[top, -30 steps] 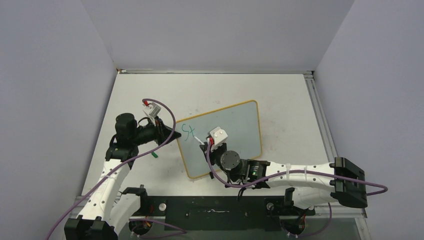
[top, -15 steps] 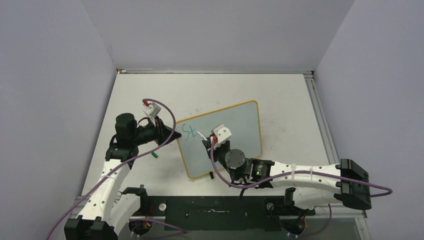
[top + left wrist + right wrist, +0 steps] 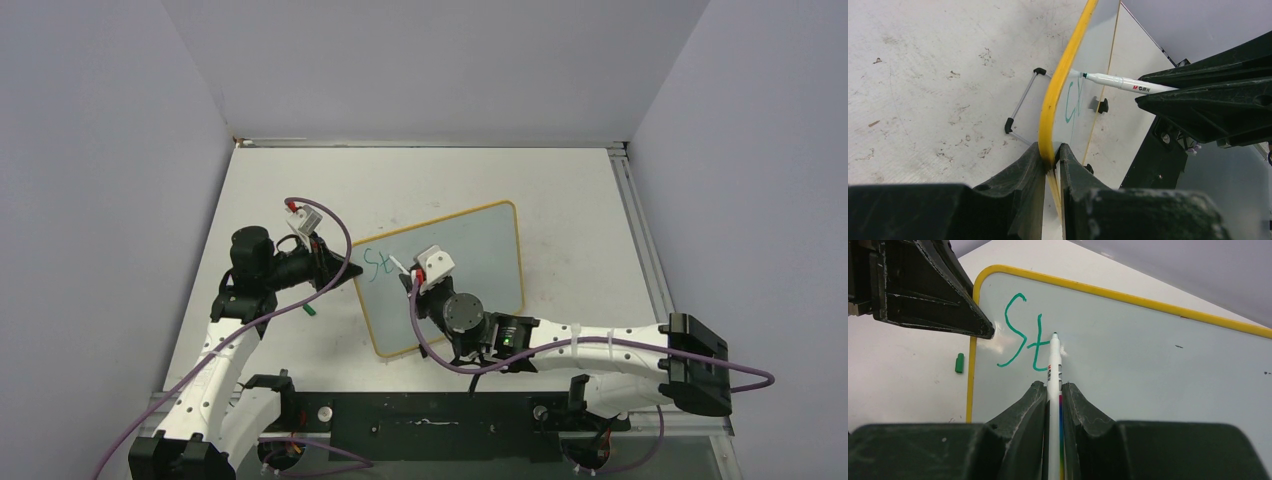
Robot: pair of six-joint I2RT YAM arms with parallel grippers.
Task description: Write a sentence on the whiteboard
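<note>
White counter (image 3: 560, 190) spreads under the whiteboard (image 3: 480, 250). My left tool (image 3: 1052, 150) is clamped on the whiteboard's yellow edge. My right tool (image 3: 1054, 387) squeezes a marker (image 3: 1054, 360), tip on the whiteboard by the green sentence (image 3: 1022, 338), just "St".

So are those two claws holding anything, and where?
Yes. The right gripper clamps a white marker around its barrel; the left gripper pinches the whiteboard by its yellow frame.

Both arms (image 3: 590, 348) are white with black joints (image 3: 463, 314), trailing purple cables (image 3: 347, 235), and black fingers (image 3: 1020, 415).
</note>
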